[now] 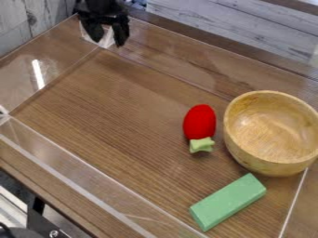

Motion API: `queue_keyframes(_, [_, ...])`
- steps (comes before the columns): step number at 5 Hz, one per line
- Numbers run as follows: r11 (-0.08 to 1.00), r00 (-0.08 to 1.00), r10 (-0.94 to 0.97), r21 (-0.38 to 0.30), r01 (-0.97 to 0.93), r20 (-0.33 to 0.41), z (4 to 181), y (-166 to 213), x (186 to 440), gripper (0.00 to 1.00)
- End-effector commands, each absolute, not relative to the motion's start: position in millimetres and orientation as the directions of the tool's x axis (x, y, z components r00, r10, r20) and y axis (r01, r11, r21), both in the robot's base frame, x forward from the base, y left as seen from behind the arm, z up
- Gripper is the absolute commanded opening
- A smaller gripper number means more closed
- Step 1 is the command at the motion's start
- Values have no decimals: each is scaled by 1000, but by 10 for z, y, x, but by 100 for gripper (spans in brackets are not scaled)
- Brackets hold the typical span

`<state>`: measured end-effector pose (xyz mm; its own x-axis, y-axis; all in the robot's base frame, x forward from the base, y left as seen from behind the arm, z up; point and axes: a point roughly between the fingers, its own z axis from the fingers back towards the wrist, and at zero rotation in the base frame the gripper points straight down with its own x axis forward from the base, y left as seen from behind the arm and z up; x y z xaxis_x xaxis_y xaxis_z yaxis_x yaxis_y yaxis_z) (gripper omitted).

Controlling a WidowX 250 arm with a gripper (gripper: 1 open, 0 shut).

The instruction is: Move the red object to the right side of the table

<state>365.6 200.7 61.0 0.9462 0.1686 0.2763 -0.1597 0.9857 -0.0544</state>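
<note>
The red object (199, 123) is a small oval toy fruit with a light green stem end. It lies on the brown wood-grain table (112, 112), just left of the wooden bowl. My black gripper (107, 38) hovers at the far left corner of the table, pointing down. Its fingers are spread open with nothing between them. It is far from the red object, up and to the left of it in the camera view.
A wooden bowl (272, 131) sits at the right. A flat green rectangular block (229, 202) lies near the front right. Low clear acrylic walls (50, 139) border the tabletop. A grey plank wall runs along the back.
</note>
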Motion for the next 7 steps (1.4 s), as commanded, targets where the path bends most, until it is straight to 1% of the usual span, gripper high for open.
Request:
queue_keyframes(1, [991, 927, 135, -37, -130, 349, 948, 1928, 3722, 100])
queue_keyframes(3, [983, 912, 181, -57, -173, 369, 950, 1760, 3729, 100])
queue_keyframes(4, [968, 892, 250, -69, -242, 377, 990, 1777, 3739, 100])
queue_keyframes(5, [948, 868, 313, -79, -307, 385, 1016, 1806, 3727, 100])
queue_keyframes(7, [935, 845, 349, -90, -343, 404, 1051, 2062, 3747, 100])
